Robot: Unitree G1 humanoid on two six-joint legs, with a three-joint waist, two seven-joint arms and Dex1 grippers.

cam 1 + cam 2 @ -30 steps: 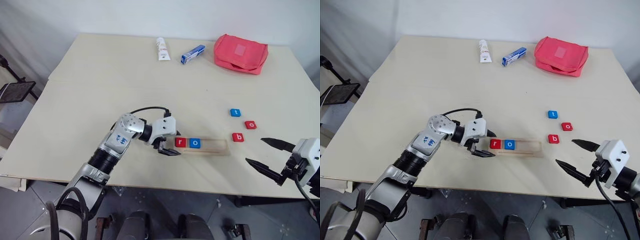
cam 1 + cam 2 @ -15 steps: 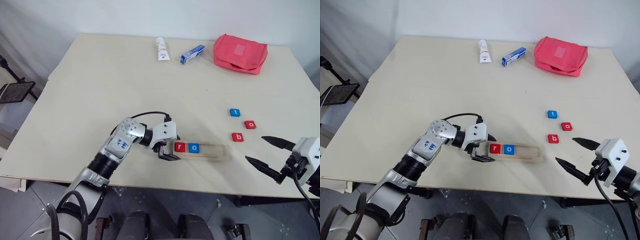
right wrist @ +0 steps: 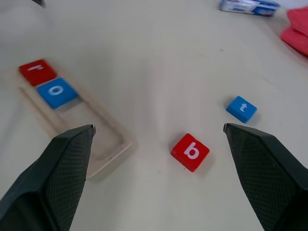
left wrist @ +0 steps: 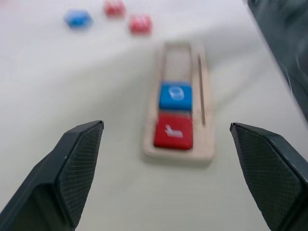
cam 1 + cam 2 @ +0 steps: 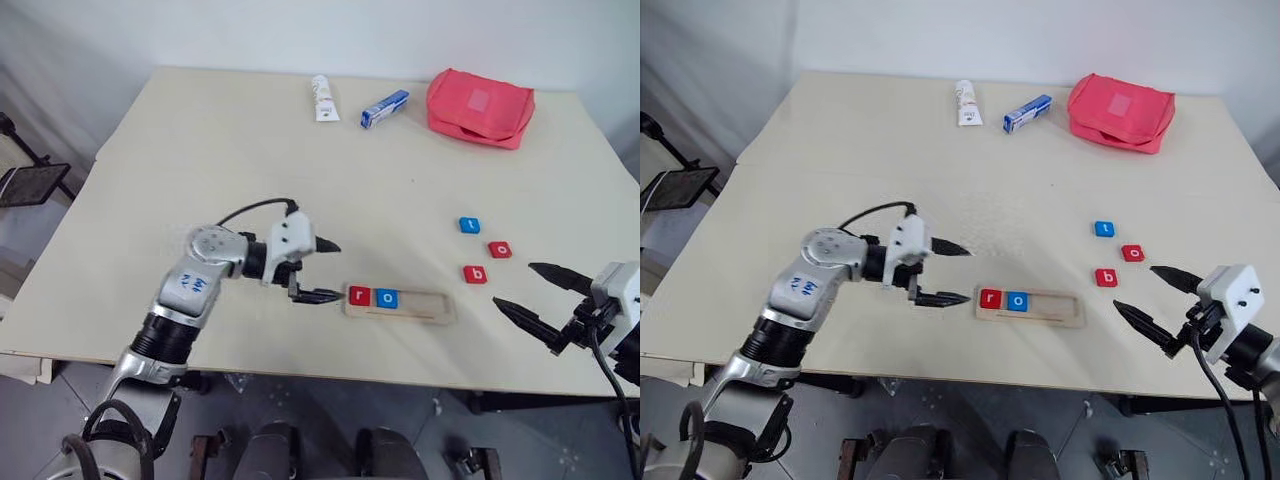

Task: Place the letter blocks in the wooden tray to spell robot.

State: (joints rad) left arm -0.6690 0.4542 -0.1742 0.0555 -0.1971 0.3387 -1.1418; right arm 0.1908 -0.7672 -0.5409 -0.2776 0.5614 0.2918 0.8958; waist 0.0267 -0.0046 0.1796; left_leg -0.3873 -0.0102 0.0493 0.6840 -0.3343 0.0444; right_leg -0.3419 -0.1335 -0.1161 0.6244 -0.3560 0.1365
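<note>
— So why do red r [image 5: 360, 295] and blue o [image 5: 388, 298] sit at that end of the wooden tray [image 5: 435, 305]?
— They start "robot"; b comes next.
— Where's the red b [image 3: 190, 151]?
— Just ahead of the right gripper [image 5: 1148, 298], between its spread, empty fingers. The left gripper [image 5: 317, 270], also apart and empty, hangs beside the tray's r end.

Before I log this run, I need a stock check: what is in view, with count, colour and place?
wooden tray: one, pale wood, near table edge, centre.
letter blocks in tray: two, red r and blue o, at its left end.
loose letter blocks: three, blue t, red o, red b, right of tray.
tube: one, white, far edge.
box: one, blue-and-white, beside tube.
pouch: one, red, far right.
table: one, cream.
left claw: open, empty, left of tray.
right claw: open, empty, right of the blocks.
</note>
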